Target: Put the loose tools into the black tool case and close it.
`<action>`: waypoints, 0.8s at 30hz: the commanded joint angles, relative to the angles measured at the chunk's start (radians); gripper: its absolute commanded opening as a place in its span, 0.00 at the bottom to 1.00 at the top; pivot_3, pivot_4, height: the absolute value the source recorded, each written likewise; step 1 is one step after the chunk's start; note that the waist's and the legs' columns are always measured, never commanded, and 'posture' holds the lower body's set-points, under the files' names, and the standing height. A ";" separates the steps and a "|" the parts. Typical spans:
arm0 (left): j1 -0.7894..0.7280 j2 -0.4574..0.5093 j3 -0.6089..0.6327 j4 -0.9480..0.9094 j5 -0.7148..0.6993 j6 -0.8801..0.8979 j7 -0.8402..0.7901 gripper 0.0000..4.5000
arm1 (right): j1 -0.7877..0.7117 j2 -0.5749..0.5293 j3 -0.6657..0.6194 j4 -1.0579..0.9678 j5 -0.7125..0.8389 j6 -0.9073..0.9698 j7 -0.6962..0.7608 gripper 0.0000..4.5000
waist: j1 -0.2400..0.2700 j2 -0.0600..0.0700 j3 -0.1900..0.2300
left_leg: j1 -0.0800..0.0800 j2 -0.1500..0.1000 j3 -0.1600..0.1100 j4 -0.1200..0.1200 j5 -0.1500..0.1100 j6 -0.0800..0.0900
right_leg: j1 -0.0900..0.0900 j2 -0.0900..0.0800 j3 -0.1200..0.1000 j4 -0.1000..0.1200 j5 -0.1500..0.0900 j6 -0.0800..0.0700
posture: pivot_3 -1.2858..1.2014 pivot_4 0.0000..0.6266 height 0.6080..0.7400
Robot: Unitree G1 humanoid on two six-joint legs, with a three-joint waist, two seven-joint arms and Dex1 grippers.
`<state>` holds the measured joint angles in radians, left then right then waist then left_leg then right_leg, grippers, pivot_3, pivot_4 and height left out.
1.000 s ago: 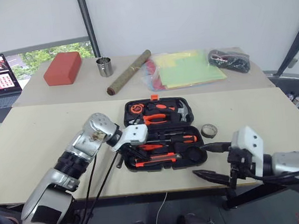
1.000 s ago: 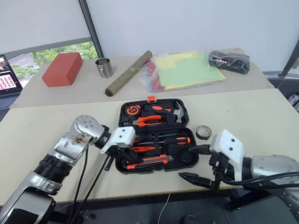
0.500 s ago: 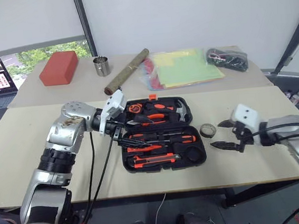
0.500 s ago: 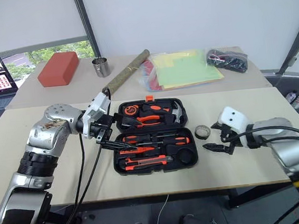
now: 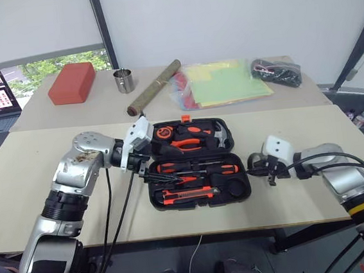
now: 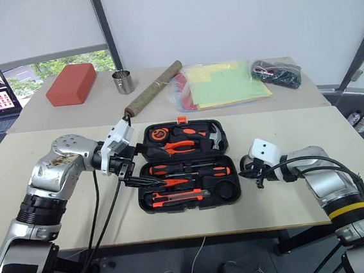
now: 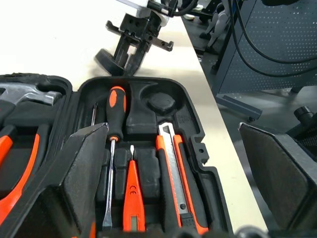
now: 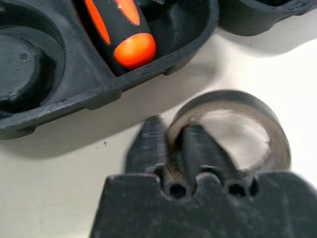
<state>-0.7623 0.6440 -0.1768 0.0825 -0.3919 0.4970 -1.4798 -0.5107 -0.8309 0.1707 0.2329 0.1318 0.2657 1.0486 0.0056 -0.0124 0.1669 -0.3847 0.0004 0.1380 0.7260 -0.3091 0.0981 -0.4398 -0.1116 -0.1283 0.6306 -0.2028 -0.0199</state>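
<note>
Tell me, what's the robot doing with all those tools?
It's packing tools into the black tool case, which lies open on the table. The screwdrivers, tester pen and utility knife already sit in their slots. The right claw has pinched the wall of the tape roll, which sits on the table beside the case. The left claw hangs open above the case.

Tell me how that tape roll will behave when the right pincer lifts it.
The tape roll looks thin and hollow, so probably light. The right pincer grips only its wall, one finger inside, so it may pivot or slip. Dropped on edge, it could roll across the table.
</note>
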 commanded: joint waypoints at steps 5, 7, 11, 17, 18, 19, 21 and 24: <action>0.024 0.020 -0.017 -0.042 0.008 -0.051 -0.025 1.00 | 0.155 -0.094 -0.179 -0.487 0.309 0.316 0.101 0.01 | 0.003 0.003 0.002 | -0.001 0.000 -0.001 -0.001 0.000 0.000 | -0.001 0.000 -0.001 0.000 0.001 -0.003 | 0.52 0.24 0.97; 0.021 0.016 -0.023 -0.040 0.010 -0.058 -0.024 1.00 | 0.193 -0.103 -0.152 -0.575 0.300 0.339 0.082 0.01 | 0.003 0.003 0.002 | 0.000 0.001 -0.002 -0.001 0.000 0.000 | -0.001 0.000 -0.001 0.000 0.001 -0.003 | 0.52 0.24 0.97; 0.010 0.007 -0.029 -0.032 0.014 -0.064 -0.019 1.00 | 0.210 -0.083 -0.093 -0.623 0.252 0.371 0.016 0.01 | 0.004 0.003 0.002 | 0.000 0.000 -0.001 0.000 0.000 0.000 | 0.000 -0.001 0.000 0.000 0.000 -0.001 | 0.52 0.24 0.97; 0.012 0.012 -0.029 -0.024 0.019 -0.072 -0.021 1.00 | 0.236 -0.051 -0.055 -0.624 0.241 0.386 -0.024 0.37 | 0.007 0.003 0.002 | -0.001 0.000 -0.001 0.000 0.000 0.000 | -0.001 -0.001 0.000 0.000 0.001 -0.002 | 0.52 0.24 0.97; 0.014 0.013 -0.028 -0.023 0.019 -0.071 -0.020 1.00 | 0.239 -0.050 -0.056 -0.629 0.244 0.383 -0.023 0.43 | 0.007 0.003 0.002 | -0.001 0.000 -0.001 0.000 0.000 0.000 | -0.001 -0.001 0.000 0.000 0.001 -0.002 | 0.52 0.24 0.97; 0.016 0.015 -0.027 -0.023 0.020 -0.069 -0.018 1.00 | 0.244 -0.052 -0.061 -0.636 0.249 0.372 -0.016 0.50 | 0.006 0.003 0.002 | -0.001 0.000 -0.001 0.000 0.000 0.000 | -0.001 -0.001 0.000 0.000 0.001 -0.002 | 0.52 0.24 0.97; 0.020 0.019 -0.025 -0.023 0.024 -0.066 -0.012 1.00 | 0.249 -0.058 -0.081 -0.652 0.274 0.375 -0.003 0.65 | 0.006 0.003 0.002 | -0.001 0.000 -0.001 0.000 0.000 0.000 | -0.001 0.000 -0.001 0.000 0.001 -0.002 | 0.52 0.24 0.97; 0.032 0.033 -0.004 -0.003 0.035 -0.057 0.017 1.00 | 0.246 -0.079 -0.143 -0.648 0.311 0.398 0.003 0.65 | 0.006 0.003 0.002 | -0.001 0.000 -0.001 0.000 0.000 0.000 | -0.001 0.000 -0.001 0.000 0.001 -0.001 | 0.52 0.24 0.97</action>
<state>-0.7319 0.6587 -0.2126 0.0760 -0.3562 0.4400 -1.4847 -0.2537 -0.8800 0.1151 -0.3893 0.4106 0.6505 1.0445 0.0116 -0.0093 0.1690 -0.3857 0.0002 0.1369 0.7262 -0.3092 0.0981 -0.4404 -0.1116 -0.1290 0.6303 -0.2024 -0.0205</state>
